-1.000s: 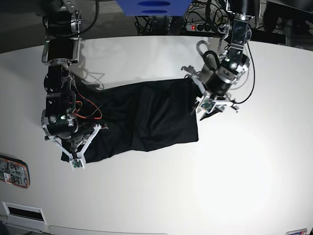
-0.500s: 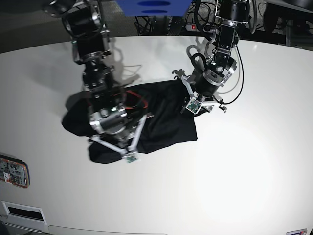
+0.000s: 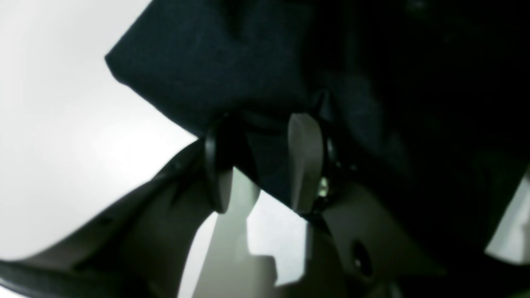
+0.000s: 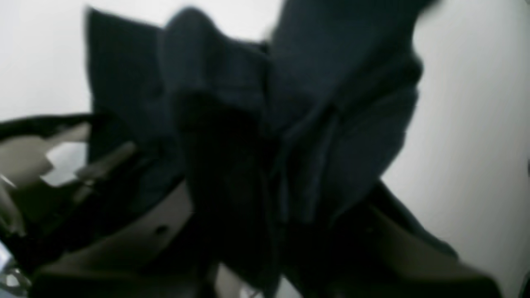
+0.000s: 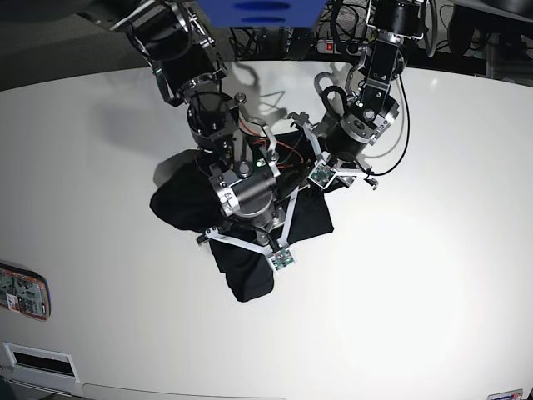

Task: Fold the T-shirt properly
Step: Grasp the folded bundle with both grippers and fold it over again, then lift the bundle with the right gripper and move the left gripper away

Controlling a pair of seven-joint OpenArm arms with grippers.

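On the white table, the T-shirt is lying bunched at centre. The right gripper is gripping a raised fold of it, its arm blocking much of the cloth. The left gripper is held part open over the shirt's far edge. A phone is lying well apart at the table's edge.
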